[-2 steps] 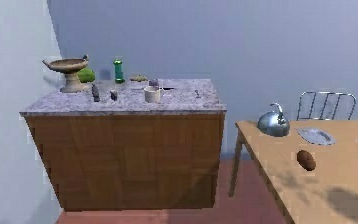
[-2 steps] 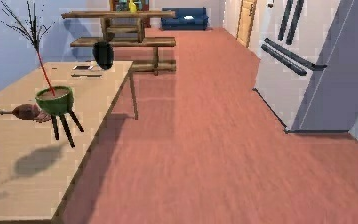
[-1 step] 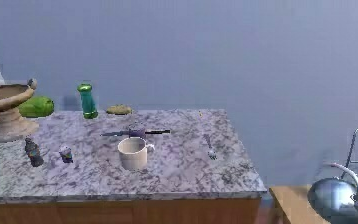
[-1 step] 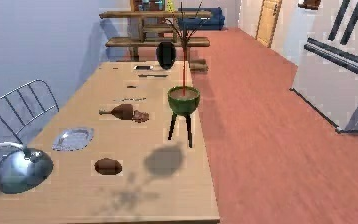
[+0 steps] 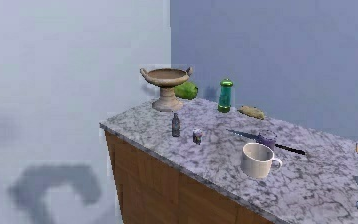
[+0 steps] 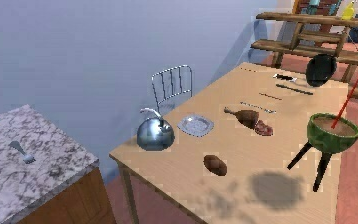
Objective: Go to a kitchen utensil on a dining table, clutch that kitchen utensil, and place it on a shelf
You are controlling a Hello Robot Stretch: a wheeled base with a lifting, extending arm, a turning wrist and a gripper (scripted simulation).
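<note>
out to the arm side, we see a wooden dining table (image 6: 177, 160) running away toward a wooden shelf (image 6: 297, 18) at the arm side view's upper right. near the middle of the tabletop lies a roasted drumstick (image 6: 245, 116) with a pale bone end, just beside a reddish-brown lump (image 6: 263, 128). farther along lie thin dark utensils (image 6: 295, 89), near a black pan (image 6: 322, 69) at the far end. we cannot tell which of these the task means. toward the near end stand a shiny kettle (image 6: 155, 132) and a grey plate (image 6: 195, 125), with a wire rack (image 6: 173, 84) behind them and a brown oval thing (image 6: 216, 165) closer to us. at the table's right side stands a green bowl on dark legs (image 6: 333, 133)

ahead of us, a marble counter (image 5: 312, 175) on wooden cabinets fills the forward view's lower right. on it stand a brown pedestal bowl (image 5: 167, 85), a green bottle (image 5: 225, 95), a small dark shaker (image 5: 176, 125) and a white mug (image 5: 258, 160). a knife (image 5: 267, 140) lies flat just behind the mug

as for the gripper, we cannot tell how its fingers stand
</note>
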